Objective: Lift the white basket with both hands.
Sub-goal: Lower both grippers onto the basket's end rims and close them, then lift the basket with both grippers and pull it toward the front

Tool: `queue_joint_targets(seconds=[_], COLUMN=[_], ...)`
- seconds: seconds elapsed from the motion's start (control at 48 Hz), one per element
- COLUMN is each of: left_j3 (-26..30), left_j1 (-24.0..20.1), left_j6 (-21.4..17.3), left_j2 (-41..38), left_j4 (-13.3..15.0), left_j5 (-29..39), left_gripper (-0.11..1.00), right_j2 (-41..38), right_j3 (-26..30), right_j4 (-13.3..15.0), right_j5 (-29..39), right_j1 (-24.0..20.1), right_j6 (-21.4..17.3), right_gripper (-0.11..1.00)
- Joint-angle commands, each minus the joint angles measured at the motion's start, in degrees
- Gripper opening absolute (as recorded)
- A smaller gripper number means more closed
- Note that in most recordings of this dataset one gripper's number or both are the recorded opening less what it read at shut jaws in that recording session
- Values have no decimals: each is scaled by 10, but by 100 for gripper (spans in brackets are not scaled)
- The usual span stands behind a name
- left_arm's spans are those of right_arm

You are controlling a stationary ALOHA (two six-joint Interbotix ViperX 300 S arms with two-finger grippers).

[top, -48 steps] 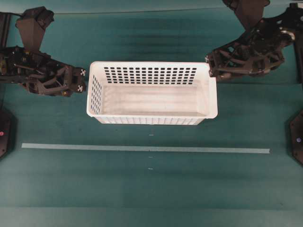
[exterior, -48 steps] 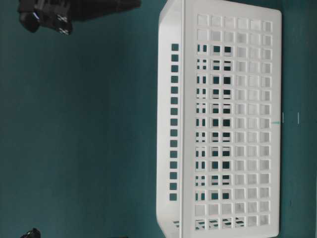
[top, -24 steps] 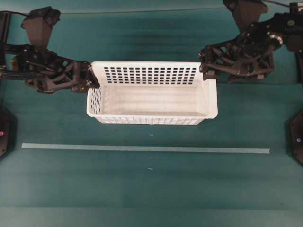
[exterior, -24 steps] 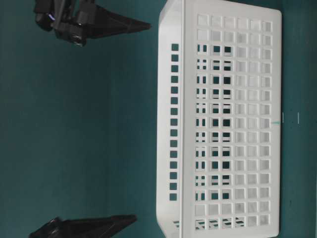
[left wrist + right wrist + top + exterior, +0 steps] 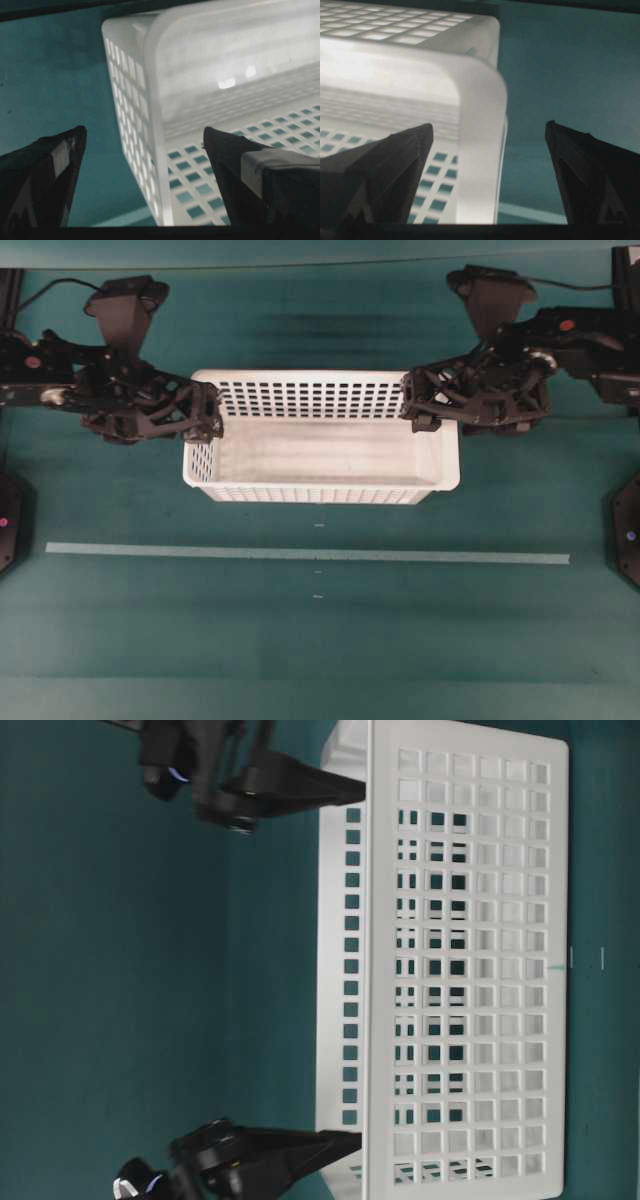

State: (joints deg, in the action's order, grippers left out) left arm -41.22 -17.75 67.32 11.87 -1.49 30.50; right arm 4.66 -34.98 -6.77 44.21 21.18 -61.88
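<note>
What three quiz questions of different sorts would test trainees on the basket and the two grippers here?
1. True or false: the left gripper is shut on the basket rim.
2. Which wall does the right gripper straddle? A) the long near wall B) the right end wall C) the floor
3. Fill in: the basket rests on the ____.

Key:
1. False: its jaws are open, one finger outside the left end wall and one inside.
2. B: one finger is inside, one outside.
3. Table: not yet lifted.
</note>
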Motion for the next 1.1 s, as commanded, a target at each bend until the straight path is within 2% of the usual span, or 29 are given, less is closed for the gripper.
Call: queue_joint_targets(seconds=[0.0,0.562,0.729,0.792,0.854,1.0,1.042,1.083], left_j3=[2,0,-4,-5,-6,-9,-10,-10], left_j1=[-1,-1,-1,-1,-1,-1,-1,-1], left_j6=[1,2,4,4,6,5,6,6], left_j2=[-13,-28,-29,-31,-32,-31,-30,-30], left_j4=[-3,-2,-3,-2,-2,-3,-2,-3], left_j5=[-16,-24,-24,-19,-12,-11,-11,-11], left_gripper=[94,93,86,79,65,24,16,10], right_j2=[-13,-26,-30,-31,-33,-36,-38,-39], right_j3=[-1,-4,-4,-4,-4,-4,-4,-4], right_j4=[2,2,2,2,2,2,2,2], right_j5=[-11,-32,-33,-33,-37,-43,-44,-46], right_j1=[-8,-8,-9,-10,-9,-9,-9,-10], right_j6=[-1,-5,-17,-22,-25,-23,-23,-22], right_gripper=[94,93,89,82,72,35,23,18])
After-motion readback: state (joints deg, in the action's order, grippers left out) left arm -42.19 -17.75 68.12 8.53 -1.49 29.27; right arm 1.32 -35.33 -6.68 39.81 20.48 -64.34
